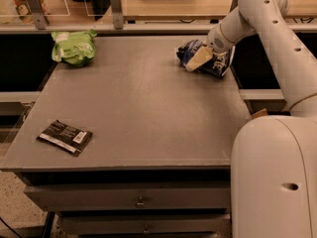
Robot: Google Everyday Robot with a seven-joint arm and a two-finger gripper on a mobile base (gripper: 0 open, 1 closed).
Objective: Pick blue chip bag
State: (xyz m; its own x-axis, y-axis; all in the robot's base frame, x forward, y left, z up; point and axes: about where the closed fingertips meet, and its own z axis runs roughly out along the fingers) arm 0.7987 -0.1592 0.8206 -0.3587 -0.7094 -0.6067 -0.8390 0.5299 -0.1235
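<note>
The blue chip bag (pixel 218 64) is a crumpled dark navy foil bag lying at the far right of the grey table (pixel 148 113), close to its right edge. My gripper (pixel 197 59) is down at the bag's left part, in front of it and touching it. The white arm (pixel 262 14) reaches in from the upper right. The gripper hides the middle of the bag. The bag rests on the table.
A light green bag (pixel 74 47) lies at the far left corner. A flat black packet with a white label (pixel 65 137) lies near the front left edge. My white base (pixel 275 177) stands at the table's right front. A shelf rail with posts runs behind the table.
</note>
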